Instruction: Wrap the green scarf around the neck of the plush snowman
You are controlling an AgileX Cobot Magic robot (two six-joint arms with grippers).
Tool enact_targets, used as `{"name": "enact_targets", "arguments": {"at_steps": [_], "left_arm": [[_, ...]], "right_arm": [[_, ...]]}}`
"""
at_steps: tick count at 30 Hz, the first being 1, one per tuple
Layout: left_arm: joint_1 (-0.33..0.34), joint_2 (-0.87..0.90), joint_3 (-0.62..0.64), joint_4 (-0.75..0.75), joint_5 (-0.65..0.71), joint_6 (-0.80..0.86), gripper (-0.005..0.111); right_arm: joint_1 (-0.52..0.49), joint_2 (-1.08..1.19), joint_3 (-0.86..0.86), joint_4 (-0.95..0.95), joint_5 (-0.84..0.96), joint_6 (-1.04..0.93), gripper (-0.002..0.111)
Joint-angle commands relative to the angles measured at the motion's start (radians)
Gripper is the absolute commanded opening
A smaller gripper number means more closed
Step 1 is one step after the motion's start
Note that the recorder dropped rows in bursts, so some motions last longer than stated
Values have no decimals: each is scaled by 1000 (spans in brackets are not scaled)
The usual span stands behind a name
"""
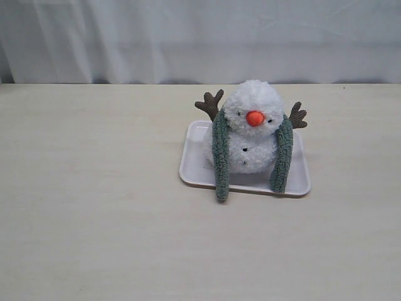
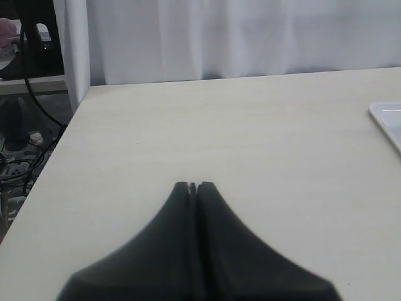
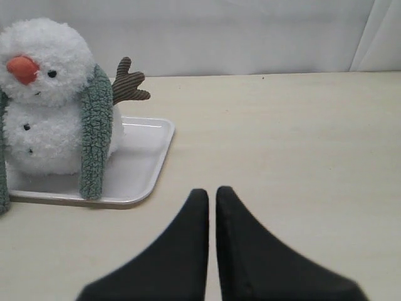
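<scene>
The plush snowman point(image 1: 252, 135) is sitting on a tray point(image 1: 195, 164) near the table's point(image 1: 94, 219) far edge, the green scarf point(image 1: 220, 157) hanging uncrossed. The left end effector point(image 2: 193, 186) and right end effector point(image 3: 212, 191) are hovering clenched, empty; advisable: crossing the scarf ends in front.

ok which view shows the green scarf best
The exterior view: the green scarf hangs in two strands down the plush snowman. The right wrist view shows one strand fully, the other cut off. The left wrist view shows none.
</scene>
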Motion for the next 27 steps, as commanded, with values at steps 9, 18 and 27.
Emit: {"name": "enact_targets", "arguments": {"at_steps": [9,18,27], "left_arm": [[2,-3,3,0,-13,-1,0],[-1,-3,3,0,-13,-1,0],[-39,-3,3,0,-13,-1,0]], "right_arm": [[-2,-4,2,1,5,6,4],[-2,-4,2,1,5,6,4],[-2,-4,2,1,5,6,4]]}}
